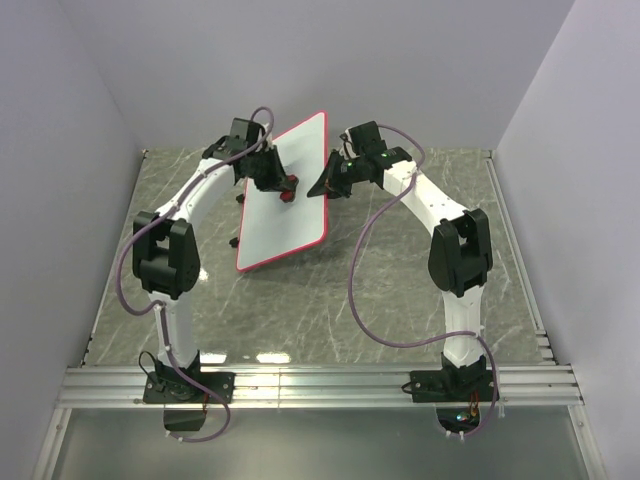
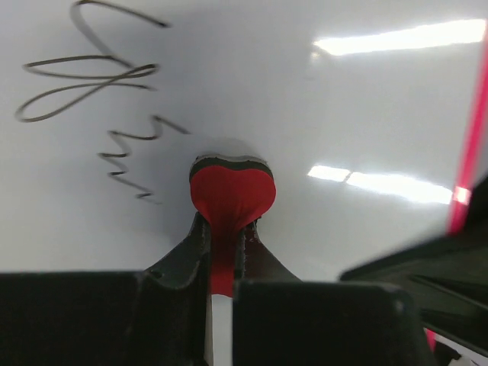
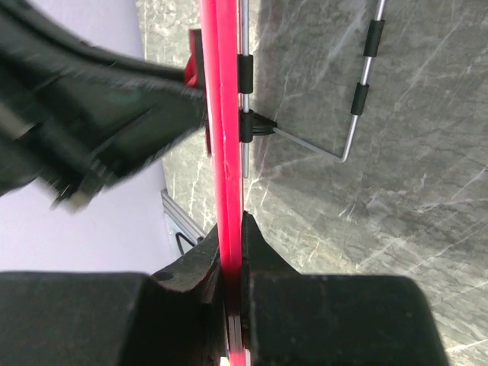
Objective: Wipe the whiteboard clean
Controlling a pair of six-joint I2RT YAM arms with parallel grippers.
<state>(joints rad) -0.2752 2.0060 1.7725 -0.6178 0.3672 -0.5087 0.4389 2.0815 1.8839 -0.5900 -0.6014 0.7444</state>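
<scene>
The whiteboard [image 1: 290, 200], white with a thin red rim, stands tilted on the table between the two arms. My right gripper [image 1: 328, 182] is shut on its right edge; the right wrist view shows the red rim [image 3: 229, 152] pinched between the jaws [image 3: 232, 236]. My left gripper [image 1: 280, 185] is shut on a small red eraser [image 2: 231, 191] and presses it against the board face [image 2: 343, 99]. Dark scribbles [image 2: 99, 84] lie on the board up and left of the eraser.
A wire stand [image 3: 354, 107] with black clips shows behind the board in the right wrist view. The grey marble table [image 1: 400, 290] lies around the board. Walls close in at back and both sides. An aluminium rail [image 1: 320, 385] runs along the near edge.
</scene>
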